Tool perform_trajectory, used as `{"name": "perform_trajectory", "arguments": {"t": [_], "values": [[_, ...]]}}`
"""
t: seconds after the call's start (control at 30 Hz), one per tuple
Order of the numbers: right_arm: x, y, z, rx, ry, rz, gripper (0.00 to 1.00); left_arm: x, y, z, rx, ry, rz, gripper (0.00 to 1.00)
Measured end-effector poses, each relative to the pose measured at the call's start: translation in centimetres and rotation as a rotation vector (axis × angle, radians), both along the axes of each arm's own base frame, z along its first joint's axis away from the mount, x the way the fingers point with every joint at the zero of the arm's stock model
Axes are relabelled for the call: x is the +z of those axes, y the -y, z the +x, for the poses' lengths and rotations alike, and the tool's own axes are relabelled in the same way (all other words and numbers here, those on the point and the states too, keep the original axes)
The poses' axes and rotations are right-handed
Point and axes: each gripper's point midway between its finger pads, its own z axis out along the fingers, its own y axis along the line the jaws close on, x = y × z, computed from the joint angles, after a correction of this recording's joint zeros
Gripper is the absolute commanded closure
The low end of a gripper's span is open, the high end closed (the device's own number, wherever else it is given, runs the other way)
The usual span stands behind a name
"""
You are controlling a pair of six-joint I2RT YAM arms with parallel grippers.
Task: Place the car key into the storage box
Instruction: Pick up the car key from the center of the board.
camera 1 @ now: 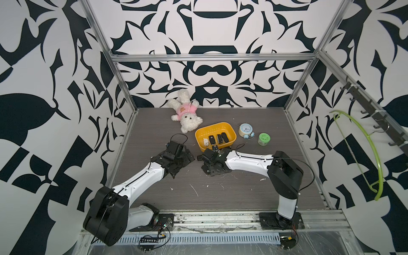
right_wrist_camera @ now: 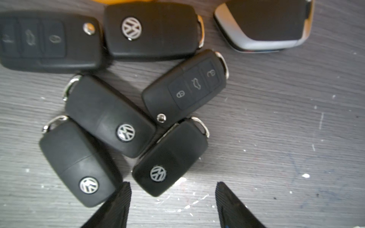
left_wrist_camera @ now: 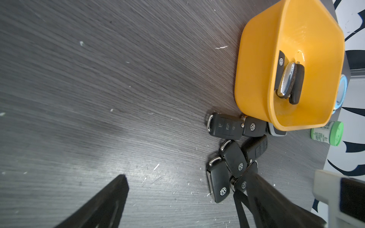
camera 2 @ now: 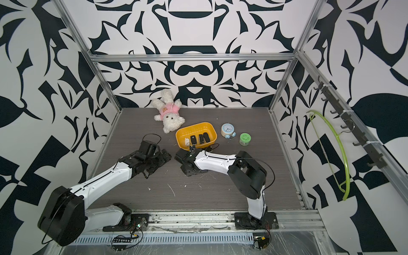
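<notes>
The storage box is a shallow yellow-orange tub in mid-table, and several car keys lie in it. It shows in both top views and in the left wrist view. Several black car keys lie in a loose pile on the table beside the box. My right gripper is open just over the pile. The logo end of one car key reaches between its fingertips, nearer one finger, and is not clamped. My left gripper stands wide open over bare table, with one finger overlapping the pile's edge.
A white plush toy in a pink shirt lies at the back. A small round alarm clock and a green-lidded jar stand right of the box. A green hanger hangs on the right wall rack. Both arms meet in front of the box.
</notes>
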Motion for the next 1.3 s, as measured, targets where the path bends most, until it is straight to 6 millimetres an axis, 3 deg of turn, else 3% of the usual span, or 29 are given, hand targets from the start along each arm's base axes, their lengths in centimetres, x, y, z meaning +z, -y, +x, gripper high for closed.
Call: {"name": "perform_trajectory", "arguments": {"t": [0.27, 0.67, 1.07, 1.3], "values": [[0.2, 0.6, 0.0, 0.014, 0.006, -0.027, 0.29, 0.0, 0.0, 0.0, 0.002, 0.000, -0.001, 0.00], [-0.2, -0.7, 0.1, 0.075, -0.016, 0.002, 0.28, 0.2, -0.1, -0.1, 0.003, 0.008, -0.005, 0.01], [-1.3, 1.9, 0.7, 0.004, -0.038, -0.064, 0.28, 0.2, -0.1, -0.2, 0.006, 0.006, -0.007, 0.00], [0.0, 3.5, 0.8, -0.019, -0.025, -0.072, 0.28, 0.2, -0.1, -0.2, 0.006, 0.005, -0.007, 0.00]]}}
